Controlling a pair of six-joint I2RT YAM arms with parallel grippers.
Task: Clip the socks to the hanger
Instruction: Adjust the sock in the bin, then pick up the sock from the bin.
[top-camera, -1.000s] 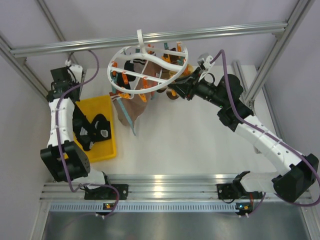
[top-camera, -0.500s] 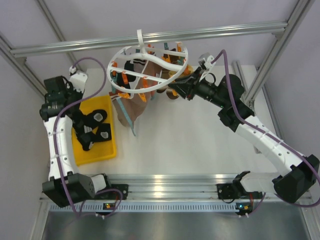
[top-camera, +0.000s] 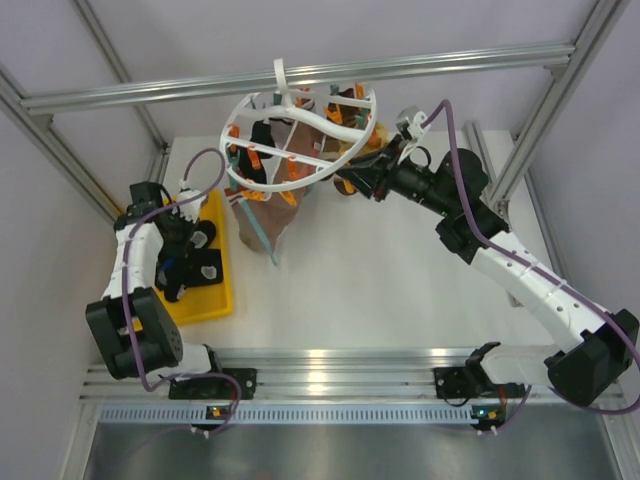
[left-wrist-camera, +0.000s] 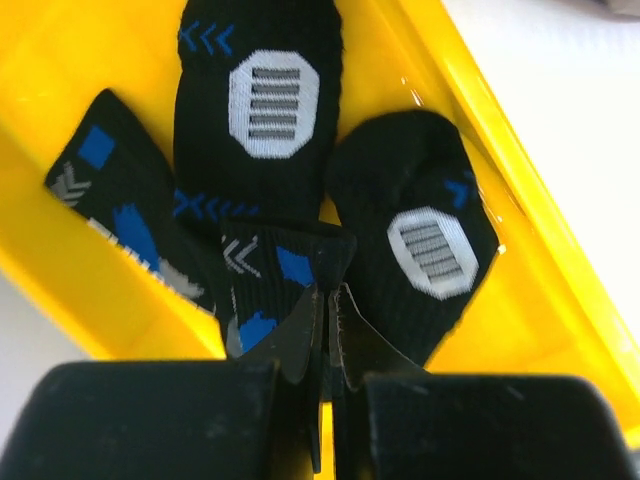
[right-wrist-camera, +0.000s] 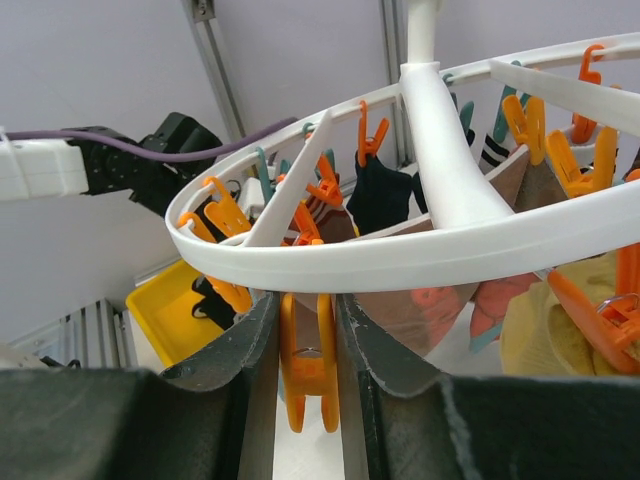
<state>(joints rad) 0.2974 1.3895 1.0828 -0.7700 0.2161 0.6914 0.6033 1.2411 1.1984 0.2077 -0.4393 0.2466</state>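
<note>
White surface (top-camera: 400, 290), alu frame (top-camera: 300, 72) round it. Left claw (left-wrist-camera: 325, 300) pinched fully shut over black socks (left-wrist-camera: 260, 100) in yellow tray (left-wrist-camera: 520, 230), can't tell if it's got fabric. Right claw (right-wrist-camera: 308, 330) squeezing orange clip (right-wrist-camera: 308, 375) on hanger (right-wrist-camera: 400, 255). Risk imo: left lifts w/ nothing, or clip slips out.

Socks (left-wrist-camera: 258, 120) matt knit cloth; tray (left-wrist-camera: 90, 50) glossy yellow plastic; hanger (right-wrist-camera: 450, 190) smooth white plastic; clip (right-wrist-camera: 308, 350) orange plastic.
</note>
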